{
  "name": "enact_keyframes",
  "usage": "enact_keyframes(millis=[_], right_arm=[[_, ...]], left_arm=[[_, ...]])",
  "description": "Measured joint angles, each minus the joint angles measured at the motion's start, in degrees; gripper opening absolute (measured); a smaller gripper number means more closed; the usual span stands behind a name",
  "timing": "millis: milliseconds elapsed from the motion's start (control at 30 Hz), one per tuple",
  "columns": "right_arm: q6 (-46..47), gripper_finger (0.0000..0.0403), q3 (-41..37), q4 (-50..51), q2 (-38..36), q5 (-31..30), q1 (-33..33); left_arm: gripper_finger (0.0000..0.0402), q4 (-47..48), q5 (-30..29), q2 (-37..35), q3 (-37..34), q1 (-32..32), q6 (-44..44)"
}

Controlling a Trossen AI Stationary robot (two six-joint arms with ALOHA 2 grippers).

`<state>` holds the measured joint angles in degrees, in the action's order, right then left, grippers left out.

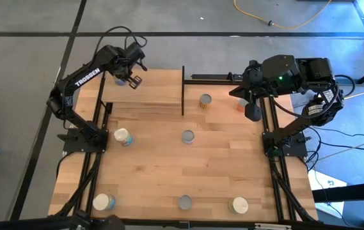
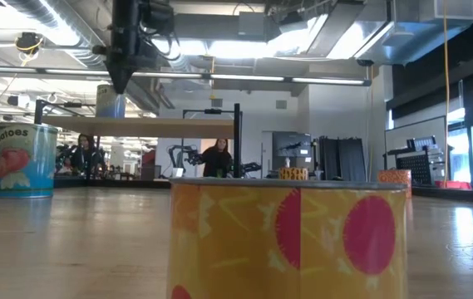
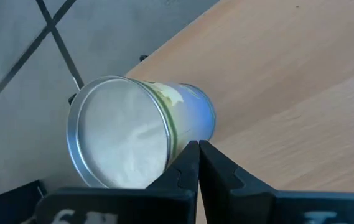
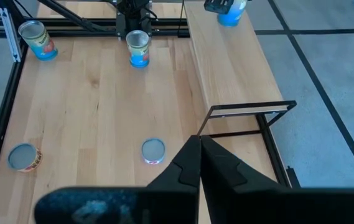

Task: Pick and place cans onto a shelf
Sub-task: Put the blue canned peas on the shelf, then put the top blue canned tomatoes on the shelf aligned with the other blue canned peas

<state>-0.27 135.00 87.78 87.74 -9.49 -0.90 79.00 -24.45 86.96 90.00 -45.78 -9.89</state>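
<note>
The left gripper hangs over the far left corner of the raised light-wood shelf with thin black upright posts. Its 2 dark fingers are pressed together with nothing between them. Right beside them, at the very edge of the shelf, sits a small blue-labelled can with a silver round top; in the left wrist view the fingertips lie against its side, though actual contact cannot be confirmed.

The right gripper waits above the far right part of the light-wood counter, its fingers closed and empty. Just beside it on the counter stand a yellow-labelled can with a silver top and a small orange can. Farther out from it, toward the middle of the counter, is a silver-topped can.

Below the left gripper on the counter, a cream-topped blue can stands beside the left arm's base. 3 more cans line the near edge: a cream-topped blue one, a silver-topped one and a cream-topped yellow one.
</note>
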Motion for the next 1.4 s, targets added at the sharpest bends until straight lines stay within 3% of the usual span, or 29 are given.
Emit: enact_keyframes(millis=[967, 1167, 1400], right_arm=[[-0.22, 0.0011, 0.00, -0.34, 0.00, -0.01, 0.02], [-0.22, 0.0011, 0.00, -0.33, 0.00, -0.01, 0.02], [-0.22, 0.0011, 0.00, -0.30, 0.00, 0.00, 0.01]], left_arm=[[0.0000, -3.08, -2.84, 0.00, 0.01, -4.91, 6.37], [0.0000, -2.12, 6.61, -0.87, 2.83, -0.88, 5.51], [0.0000, 8.89, 10.54, -0.92, 11.77, 8.31, 7.24]])
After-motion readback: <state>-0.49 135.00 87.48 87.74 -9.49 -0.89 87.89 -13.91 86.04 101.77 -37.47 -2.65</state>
